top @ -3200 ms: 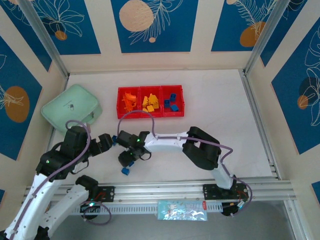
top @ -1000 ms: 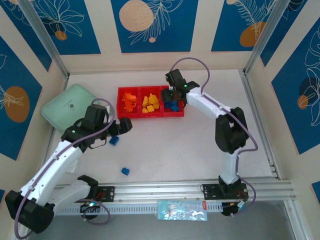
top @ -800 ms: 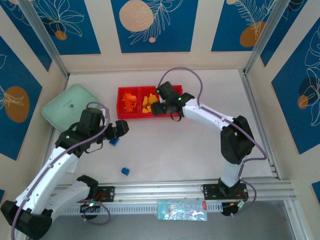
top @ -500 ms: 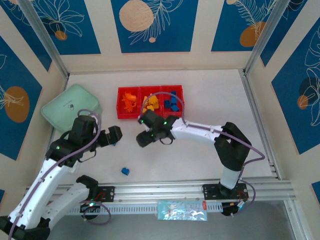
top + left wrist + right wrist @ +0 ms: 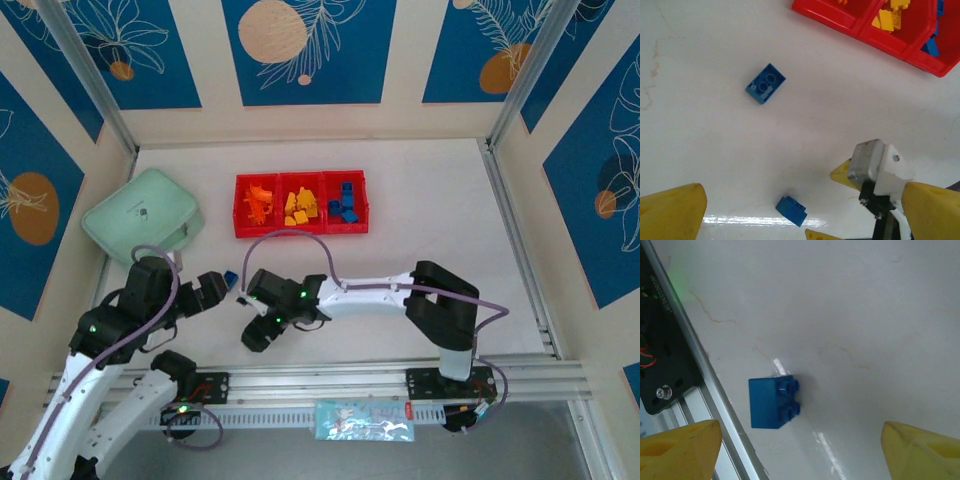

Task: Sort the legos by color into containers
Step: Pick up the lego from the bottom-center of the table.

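Observation:
The red tray [image 5: 300, 233] of three containers holds orange legos [image 5: 258, 200] on the left, yellow legos [image 5: 300, 205] in the middle and blue legos [image 5: 343, 203] on the right. Two blue legos lie loose on the table. One [image 5: 231, 277] [image 5: 765, 83] sits just beyond my open left gripper [image 5: 218, 287] [image 5: 800, 222]. The other [image 5: 772, 401] [image 5: 791, 210] lies close to the front rail, beneath my right gripper [image 5: 256, 335] [image 5: 800, 450]. Those jaws stand wide open above it, apart from it. In the top view the right gripper hides this brick.
A mint green case [image 5: 140, 215] rests at the back left. The aluminium front rail [image 5: 695, 370] runs right beside the near blue brick. The tray's corner [image 5: 850, 22] appears at the top right of the left wrist view.
My right arm swung from the tray's blue compartment back to the near left, its jaws widening, and now hovers over the near blue brick. My left arm drew back toward the front.

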You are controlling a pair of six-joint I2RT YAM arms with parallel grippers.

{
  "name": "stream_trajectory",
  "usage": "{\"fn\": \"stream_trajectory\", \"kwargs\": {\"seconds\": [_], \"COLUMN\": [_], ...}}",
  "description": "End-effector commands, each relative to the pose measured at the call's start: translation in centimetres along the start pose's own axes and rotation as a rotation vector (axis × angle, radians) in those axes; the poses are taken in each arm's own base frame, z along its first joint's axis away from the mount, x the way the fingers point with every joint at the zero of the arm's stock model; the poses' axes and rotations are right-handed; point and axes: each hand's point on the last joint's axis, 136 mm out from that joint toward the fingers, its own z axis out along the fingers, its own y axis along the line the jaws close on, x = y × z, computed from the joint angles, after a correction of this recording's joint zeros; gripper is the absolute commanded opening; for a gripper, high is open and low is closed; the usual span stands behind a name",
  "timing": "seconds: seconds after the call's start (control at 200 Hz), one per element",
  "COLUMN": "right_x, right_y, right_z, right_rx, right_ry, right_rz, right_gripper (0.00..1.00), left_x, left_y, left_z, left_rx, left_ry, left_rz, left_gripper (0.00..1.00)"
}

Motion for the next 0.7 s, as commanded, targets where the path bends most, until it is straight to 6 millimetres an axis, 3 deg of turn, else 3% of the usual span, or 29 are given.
{"fn": "stream_trajectory", "kwargs": {"seconds": [0.0,0.35,0.695], "right_x": [0.4,1.2,0.9], "right_y": [1.4,0.8,0.4], "right_z": [1.3,4.0,4.0], "right_rx": [-0.051,0.019,0.046], "right_ry": [0.018,0.081,0.079], "right_rz": [-0.048,-0.091,-0.106], "right_gripper": [0.83,0.66,0.37], "left_x": [0.5,0.4,0.3], "left_y": [1.6,1.7,1.2], "left_z": [-0.1,-0.1,0.2], "left_rx": [-0.063,-0.070,-0.048], "left_ry": [0.003,-0.007,-0.003], "left_rz": [-0.036,-0.044,-0.046], "left_gripper": [0.99,0.99,0.99]}}
